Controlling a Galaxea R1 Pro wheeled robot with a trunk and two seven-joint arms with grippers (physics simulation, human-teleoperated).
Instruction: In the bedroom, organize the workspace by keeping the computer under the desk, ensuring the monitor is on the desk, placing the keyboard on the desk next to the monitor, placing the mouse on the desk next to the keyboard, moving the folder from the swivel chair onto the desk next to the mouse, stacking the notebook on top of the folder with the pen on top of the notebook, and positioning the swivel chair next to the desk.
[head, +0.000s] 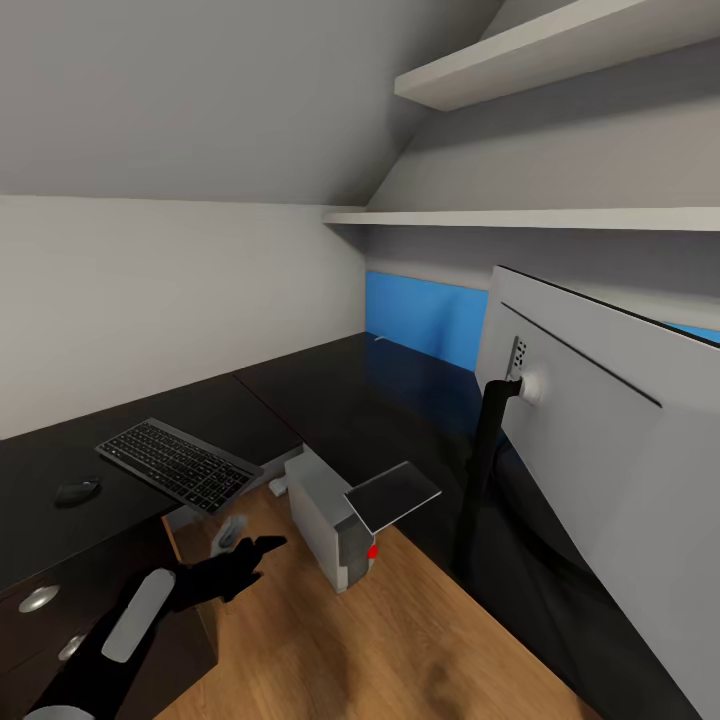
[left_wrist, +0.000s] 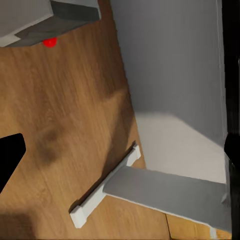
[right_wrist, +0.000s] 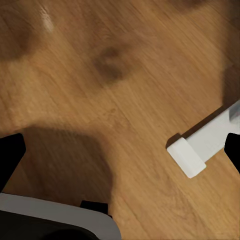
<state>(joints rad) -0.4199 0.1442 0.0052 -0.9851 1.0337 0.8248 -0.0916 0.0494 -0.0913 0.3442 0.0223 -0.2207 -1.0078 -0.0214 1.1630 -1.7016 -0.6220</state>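
desk: glossy black L-shaped top (head: 330, 400) with blue back panel; I'm parked at its inner corner, looking down over it.
keyboard: on the desk (head: 178, 464), left wing, front corner hanging a bit over the edge. On the desk, yes; next to the monitor, not really, they sit well apart.
mouse: small dark oval (head: 77, 490) on the desk just beside the keyboard's far-left end. I'd count this step done.
monitor: big screen (head: 610, 450), light-grey back toward me, on its thin black stand at the right wing of the desk. Looks on the desk; the foot of the stand is hard to see.
computer: light-grey tower (head: 330, 525) on the wood floor in the desk's inner corner, red dot on its front; also in the left wrist view (left_wrist: 30, 22). Beside the edge more than under the top, so I judge it still needs a push.
folder, notebook, pen, chair: nothing to report from here, so I judge those steps still open.
left gripper: black claw (head: 262, 548) low over the floor near the tower, holding nothing; fingers are spread wide.
right gripper: wrist view has dark fingertips (right_wrist: 11, 155) at both edges, spread wide, empty, over bare floor and a white desk foot (right_wrist: 200, 147).
progress: roughly a third, my estimate.
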